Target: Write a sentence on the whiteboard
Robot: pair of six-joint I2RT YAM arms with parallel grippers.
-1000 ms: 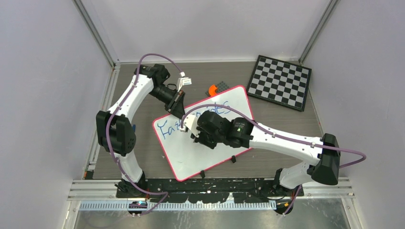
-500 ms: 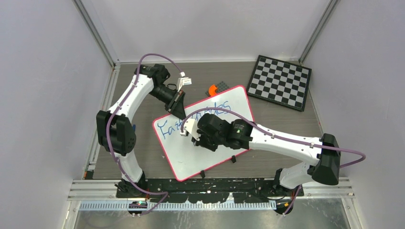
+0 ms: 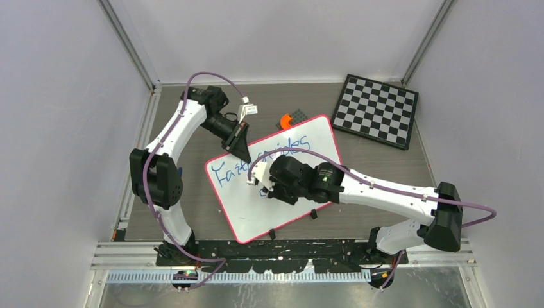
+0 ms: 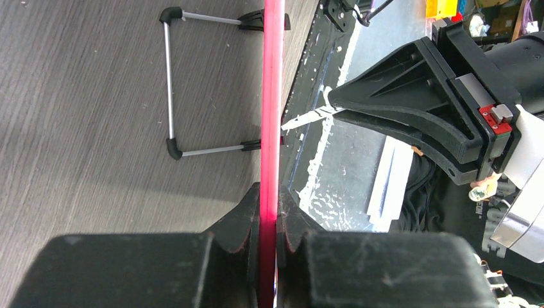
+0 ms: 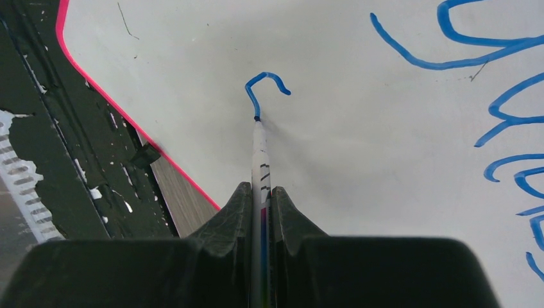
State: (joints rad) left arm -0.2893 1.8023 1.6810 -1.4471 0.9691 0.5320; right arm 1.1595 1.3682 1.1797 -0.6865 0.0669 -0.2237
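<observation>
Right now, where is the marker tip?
In the right wrist view the marker tip touches the whiteboard at a small blue hook, left of the written words.

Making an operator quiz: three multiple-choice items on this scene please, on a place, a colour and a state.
1. The chessboard lies: A) beyond the whiteboard's far right corner B) under it C) left of it
2. The sentence is: A) green B) blue C) black
3. The left pincer is: A) open B) shut on a marker C) shut on the whiteboard's rim
Answers: 1 A, the top view shows it there; 2 B, blue strokes; 3 C, its fingers clamp the pink rim.
</observation>
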